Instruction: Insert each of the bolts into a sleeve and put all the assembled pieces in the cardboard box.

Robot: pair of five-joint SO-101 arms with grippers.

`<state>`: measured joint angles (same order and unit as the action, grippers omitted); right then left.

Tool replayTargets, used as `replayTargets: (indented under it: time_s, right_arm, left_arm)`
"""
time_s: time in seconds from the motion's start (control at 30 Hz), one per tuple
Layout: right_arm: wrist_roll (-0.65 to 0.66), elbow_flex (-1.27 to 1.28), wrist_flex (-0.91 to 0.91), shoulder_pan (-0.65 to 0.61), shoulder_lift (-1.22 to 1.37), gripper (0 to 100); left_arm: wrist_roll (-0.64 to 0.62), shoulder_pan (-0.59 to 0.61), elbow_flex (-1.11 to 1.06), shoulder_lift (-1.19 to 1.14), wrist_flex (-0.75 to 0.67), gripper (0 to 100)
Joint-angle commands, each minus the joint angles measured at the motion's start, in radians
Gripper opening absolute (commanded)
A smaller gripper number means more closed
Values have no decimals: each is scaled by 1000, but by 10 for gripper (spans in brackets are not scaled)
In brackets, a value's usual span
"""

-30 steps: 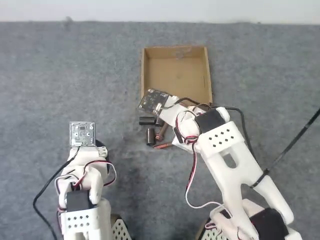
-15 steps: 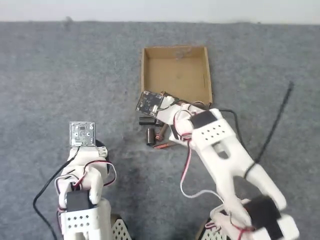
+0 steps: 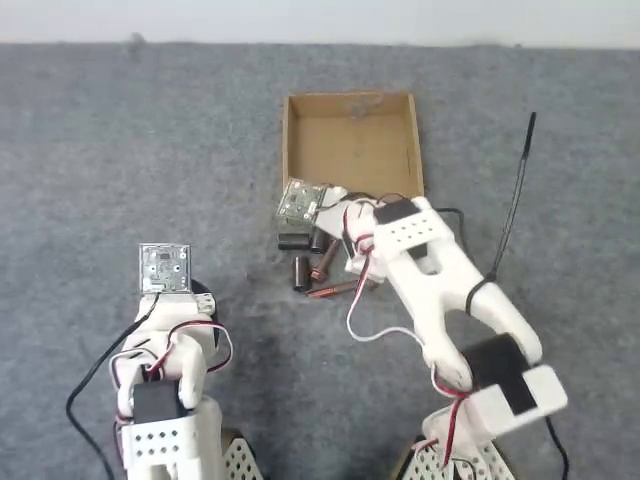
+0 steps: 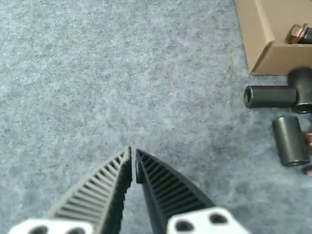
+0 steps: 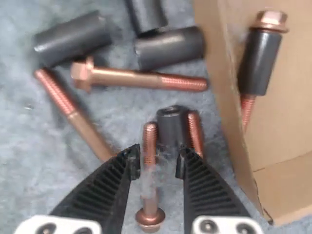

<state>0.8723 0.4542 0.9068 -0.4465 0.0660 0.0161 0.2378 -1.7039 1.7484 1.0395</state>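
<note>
**Pile at the box's edge.** My right pincer [image 5: 158,151] hangs low over the loose parts. Its ribbed black jaws are parted and straddle a copper-coloured threaded metal bolt [image 5: 149,141], which lies on the grey felt-like table cover [image 5: 29,161]. The bolt's flanged head points toward my wrist. Nothing is clamped yet, and a gap shows between the shank and one jaw. My left pincer [image 4: 133,153] is well apart from the pile, pinched together on nothing.

Just past the bolt's tip sits a short matt black cylindrical sleeve [image 5: 170,127], its bore facing the camera. A second copper shank [image 5: 195,135] lies right beside that sleeve. Farther off are a long hex-headed bolt [image 5: 136,78], a slanting bolt [image 5: 73,114] and three more dark sleeves [image 5: 168,48]. One finished piece [image 5: 259,53], a bolt pushed through a sleeve, already lies in the open brown cardboard box [image 5: 219,73]. The box's wall runs close by my right jaw.

I see three risks from here. The jaw on the box side could snag the second copper shank or the short sleeve as it closes, dragging them along or wedging them in with the bolt. The shank is smooth, round and hard, so an off-centre pinch may let it roll or swivel on the ribs. The soft nap of the cover could also let the bolt tip rather than lift level. Any sideways drift would nudge the thin cardboard wall.
</note>
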Motion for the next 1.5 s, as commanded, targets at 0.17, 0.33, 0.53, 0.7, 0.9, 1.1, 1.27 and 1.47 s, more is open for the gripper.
replayTargets:
  time_s: [0.17,0.33,0.53,0.7,0.9,1.1,1.27,1.47]
  right_arm:
    - [55,-66,-30,15,21,112]
    - [55,-64,-70,15,30,112]
    - [55,-63,-93,19,31,112]
    - [55,-68,-105,18,79,112]
    - [54,-97,-156,15,188,112]
    - [55,-129,-116,13,211,72]
    - [55,-129,-116,13,211,24]
    - [49,-126,-114,21,162,20]
  left_arm:
    - [6,0,15,15,-25,12]
    - [6,0,15,15,-25,12]
    - [6,0,15,15,-25,12]
    - [6,0,15,15,-25,12]
    - [6,0,15,15,-25,12]
    - [6,0,15,15,-25,12]
    - [6,0,15,15,-25,12]
    - [6,0,15,15,-25,12]
